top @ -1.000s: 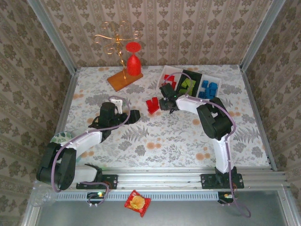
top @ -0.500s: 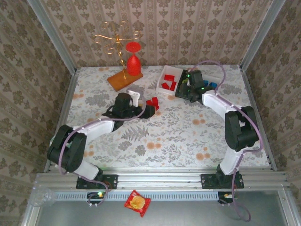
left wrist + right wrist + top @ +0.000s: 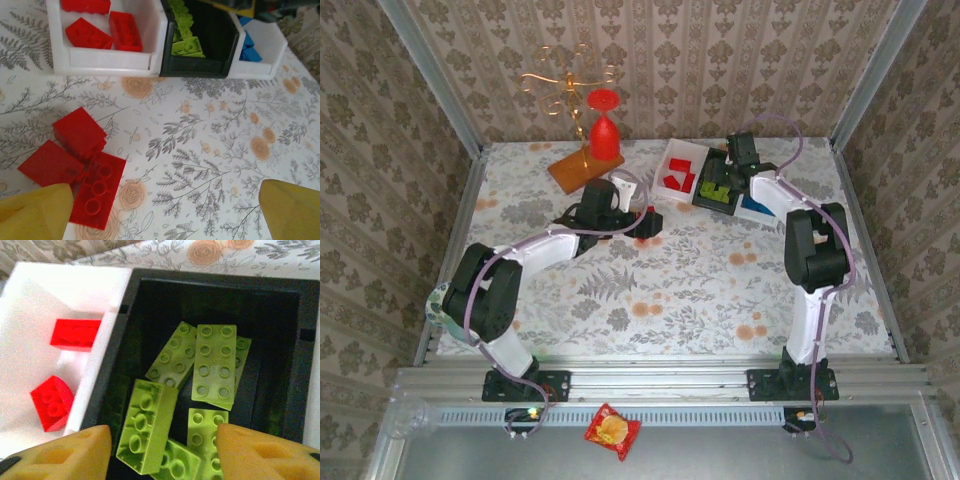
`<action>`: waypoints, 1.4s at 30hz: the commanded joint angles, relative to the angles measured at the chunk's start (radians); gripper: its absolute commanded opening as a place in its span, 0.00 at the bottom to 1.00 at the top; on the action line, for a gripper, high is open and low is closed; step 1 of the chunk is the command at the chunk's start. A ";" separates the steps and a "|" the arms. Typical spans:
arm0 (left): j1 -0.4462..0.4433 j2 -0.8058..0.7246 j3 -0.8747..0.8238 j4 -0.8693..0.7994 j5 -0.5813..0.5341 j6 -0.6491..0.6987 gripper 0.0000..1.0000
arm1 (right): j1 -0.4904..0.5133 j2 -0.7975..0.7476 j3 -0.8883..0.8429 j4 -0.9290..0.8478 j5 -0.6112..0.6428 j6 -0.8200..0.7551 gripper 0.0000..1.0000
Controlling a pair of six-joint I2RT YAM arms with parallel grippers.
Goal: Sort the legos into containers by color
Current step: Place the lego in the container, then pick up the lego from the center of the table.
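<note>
Three red legos [image 3: 80, 134] lie loose on the flowered table, near the left finger of my open left gripper [image 3: 162, 215], which hangs just above them [image 3: 647, 212]. Beyond them stand the containers in a row: a white tray [image 3: 107, 59] with red legos, a black tray [image 3: 200, 69] with lime green legos [image 3: 186, 46], and a white tray [image 3: 260, 47] with blue legos. My right gripper [image 3: 165, 455] is open over the black tray [image 3: 300, 365]. A green lego [image 3: 147, 425] lies on its side between its fingers, touching neither, among several other green ones.
A red wine glass [image 3: 604, 130] stands on a brown wooden board [image 3: 582, 172] with a gold wire stand at the back left. The enclosure's metal frame and patterned walls close in the table. A snack packet [image 3: 612, 430] lies below the front rail.
My right gripper has gone from beside the loose red legos to the black tray and opened, leaving a green lego there. My left arm has reached right to the red legos.
</note>
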 commanded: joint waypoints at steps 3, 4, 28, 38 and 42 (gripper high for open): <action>0.021 -0.003 0.038 -0.175 -0.071 0.103 0.97 | 0.008 -0.284 -0.243 0.032 -0.072 -0.010 0.65; 0.024 0.003 0.046 -0.209 -0.089 0.115 0.96 | 0.015 -0.332 -0.305 0.056 -0.085 -0.009 0.66; -0.060 0.345 0.302 -0.416 -0.235 0.296 0.69 | 0.117 -0.586 -0.594 0.030 -0.055 -0.033 0.75; -0.110 0.407 0.346 -0.377 -0.273 0.356 0.50 | 0.105 -0.616 -0.613 0.029 -0.029 -0.014 0.75; -0.120 0.393 0.346 -0.343 -0.275 0.357 0.40 | 0.106 -0.660 -0.635 0.030 -0.022 0.003 0.75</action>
